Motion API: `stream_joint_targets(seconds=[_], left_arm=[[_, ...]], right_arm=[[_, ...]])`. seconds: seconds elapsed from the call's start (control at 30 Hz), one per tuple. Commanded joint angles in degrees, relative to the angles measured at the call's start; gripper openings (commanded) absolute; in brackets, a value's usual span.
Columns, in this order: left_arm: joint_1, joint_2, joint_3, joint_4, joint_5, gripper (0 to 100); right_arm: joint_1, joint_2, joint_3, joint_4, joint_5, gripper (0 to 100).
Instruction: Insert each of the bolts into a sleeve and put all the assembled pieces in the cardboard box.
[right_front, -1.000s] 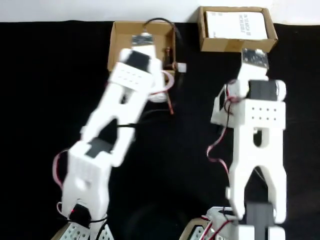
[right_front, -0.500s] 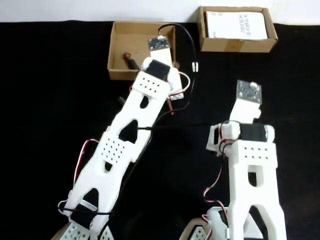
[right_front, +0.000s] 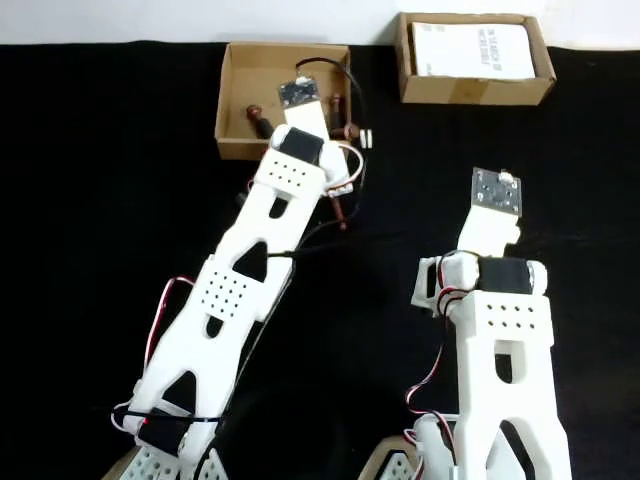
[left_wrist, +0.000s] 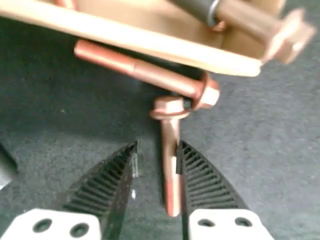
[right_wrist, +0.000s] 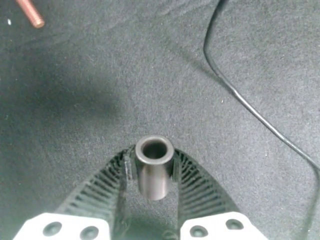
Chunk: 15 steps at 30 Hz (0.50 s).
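Bolt (right_wrist: 29, 14) cut off at wrist view's edge — sleeve (right_wrist: 154, 170) in right gripper (right_wrist: 153, 152)

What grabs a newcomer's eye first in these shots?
The right tool is clamped on a dark sleeve, bore facing its wrist camera, above the black mat. The left tool is open astride a copper bolt lying on the mat beside the cardboard box, with a second bolt along the box's wall.

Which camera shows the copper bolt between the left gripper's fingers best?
Left wrist view: the copper bolt lies full length between the left gripper's open fingers. High view: a thin sliver beside the arm. Right wrist view: a copper tip, perhaps it.
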Motion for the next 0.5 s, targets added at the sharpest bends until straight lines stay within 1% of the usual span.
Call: stream_joint_targets(seconds=[0.0, 0.23, 0.3, 0.4, 0.47], left_arm=[[-0.57, 1.19, -1.89, -0.35, -0.09, 12], [-0.48, 1.98, -1.98, -0.35, -0.09, 12], [-0.75, 1.98, -1.98, 1.23, -0.09, 11], [-1.1, 1.98, -2.07, 5.27, -0.18, 5], [-1.45, 1.98, -2.33, 7.38, -2.29, 1]], right_arm=[[0.4, -1.89, -0.48, -0.48, 0.44, 0.7], [0.4, -1.89, -0.13, -0.22, 0.44, 0.7], [0.4, -1.89, -0.13, -0.22, 0.44, 0.7], [0.4, -1.89, -0.48, -0.22, 0.44, 0.7], [0.4, -1.98, -0.57, -0.22, 0.44, 0.7]])
